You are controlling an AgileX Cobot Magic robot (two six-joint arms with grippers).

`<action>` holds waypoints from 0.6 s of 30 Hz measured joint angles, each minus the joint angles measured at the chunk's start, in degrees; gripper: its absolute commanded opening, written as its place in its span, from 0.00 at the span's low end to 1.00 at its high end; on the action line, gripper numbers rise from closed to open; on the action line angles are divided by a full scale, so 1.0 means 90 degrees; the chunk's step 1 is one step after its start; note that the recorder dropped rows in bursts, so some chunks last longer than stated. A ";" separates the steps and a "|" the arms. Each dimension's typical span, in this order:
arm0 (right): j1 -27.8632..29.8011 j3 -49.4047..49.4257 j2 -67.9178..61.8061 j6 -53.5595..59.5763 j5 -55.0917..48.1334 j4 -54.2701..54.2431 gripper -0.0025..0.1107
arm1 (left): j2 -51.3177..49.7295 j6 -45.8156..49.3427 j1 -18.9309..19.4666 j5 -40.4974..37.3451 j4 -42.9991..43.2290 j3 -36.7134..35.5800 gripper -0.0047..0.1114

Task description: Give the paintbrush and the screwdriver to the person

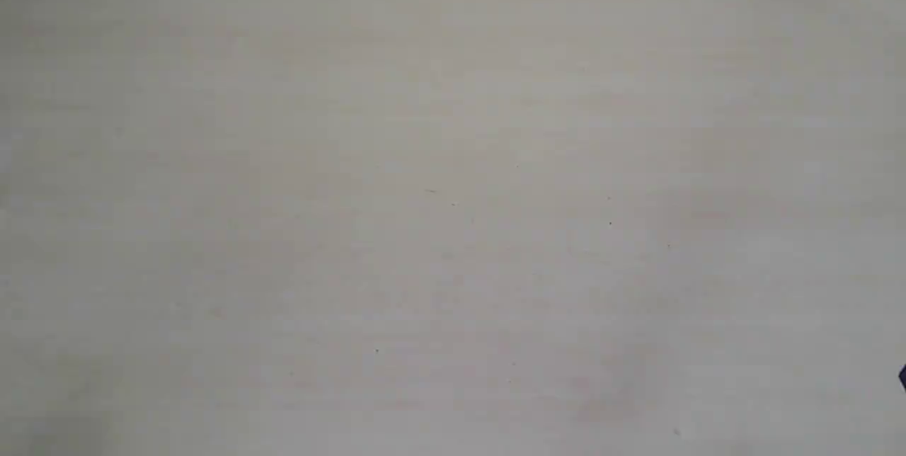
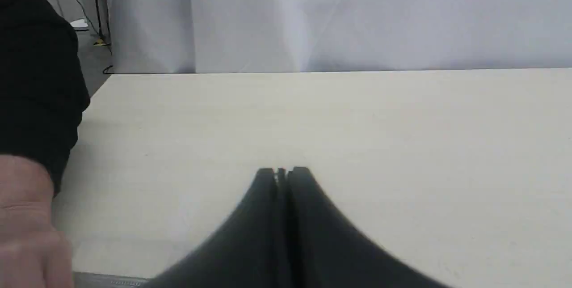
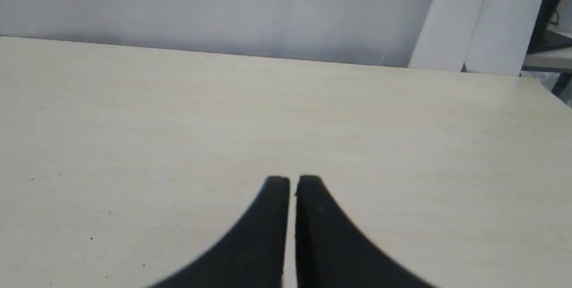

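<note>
Neither the paintbrush nor the screwdriver shows in any view. The person (image 2: 27, 216) appears only in the left wrist view, as a bare hand with a black sleeve cuff at the picture's edge, beside the table. My left gripper (image 2: 282, 171) is shut over the pale table, its dark fingers pressed together with nothing between them. My right gripper (image 3: 291, 180) is shut too, with only a hairline gap and nothing held. In the exterior view neither gripper shows; only a small dark corner (image 1: 902, 377) pokes in at the right edge.
The light wooden table (image 1: 453, 215) fills the exterior view with nothing on it. A white curtain (image 2: 339, 15) hangs behind its far edge. Cables and floor (image 2: 91, 33) show past the table's corner, and a dark frame (image 3: 547, 15) stands off the other side.
</note>
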State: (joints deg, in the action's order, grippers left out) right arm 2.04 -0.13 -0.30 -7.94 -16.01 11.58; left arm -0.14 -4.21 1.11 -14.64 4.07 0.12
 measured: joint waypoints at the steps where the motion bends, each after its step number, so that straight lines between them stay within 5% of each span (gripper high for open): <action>1: 0.0000 0.0000 0.0000 0.0000 0.0000 0.0000 0.06 | 0.0000 0.0000 0.0000 0.0000 0.0000 0.0000 0.04; 18: 0.0000 0.0000 0.0000 0.0565 -0.0353 -0.0190 0.06 | 0.0000 0.0000 0.0000 0.0000 0.0000 0.0000 0.04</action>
State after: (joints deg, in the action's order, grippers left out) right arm 2.04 -0.13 -0.30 -2.86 -19.19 9.87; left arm -0.14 -4.21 1.11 -14.64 4.07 0.12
